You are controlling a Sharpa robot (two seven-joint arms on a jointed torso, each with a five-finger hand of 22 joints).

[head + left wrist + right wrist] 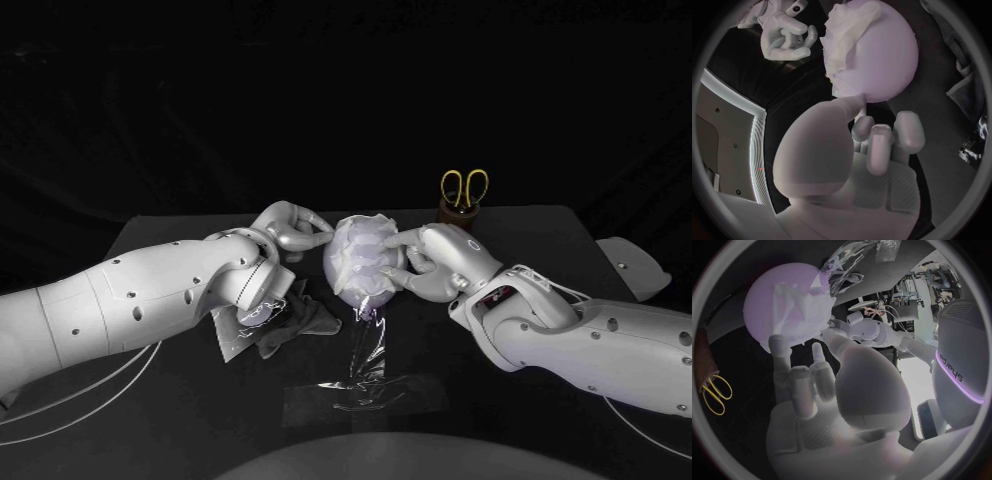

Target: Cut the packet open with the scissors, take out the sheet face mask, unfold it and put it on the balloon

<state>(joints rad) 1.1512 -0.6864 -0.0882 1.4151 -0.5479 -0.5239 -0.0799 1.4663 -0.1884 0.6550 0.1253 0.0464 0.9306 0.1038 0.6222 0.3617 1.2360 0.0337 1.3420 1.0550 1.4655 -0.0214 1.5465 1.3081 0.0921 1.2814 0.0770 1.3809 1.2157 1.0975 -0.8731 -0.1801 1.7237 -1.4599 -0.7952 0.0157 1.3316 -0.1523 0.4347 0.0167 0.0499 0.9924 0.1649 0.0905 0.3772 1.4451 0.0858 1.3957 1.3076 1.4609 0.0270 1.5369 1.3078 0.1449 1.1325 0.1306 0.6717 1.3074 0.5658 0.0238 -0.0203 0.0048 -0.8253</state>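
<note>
The pale balloon (pixel 351 285) stands at the table's middle, with the white sheet mask (pixel 364 240) lying crumpled over its upper part. My left hand (pixel 287 233) is at the balloon's left side; its fingers (pixel 879 145) are curled in and its thumb tip touches the balloon (pixel 886 60) beside the mask (pixel 845 37). My right hand (pixel 414 262) is at the balloon's right side, with a fingertip (pixel 779 347) against the mask (pixel 801 307) on the balloon (pixel 767 300). The scissors (pixel 463 187) stand handles-up in a dark holder behind. The right hand (pixel 786 37) holds nothing I can see.
A clear film (pixel 366 345) hangs from under the balloon down onto the table. The opened packet (pixel 267 325) lies under my left forearm. A white object (pixel 635 262) sits at the table's right edge. The scissors (pixel 714 390) are off to my right hand's side.
</note>
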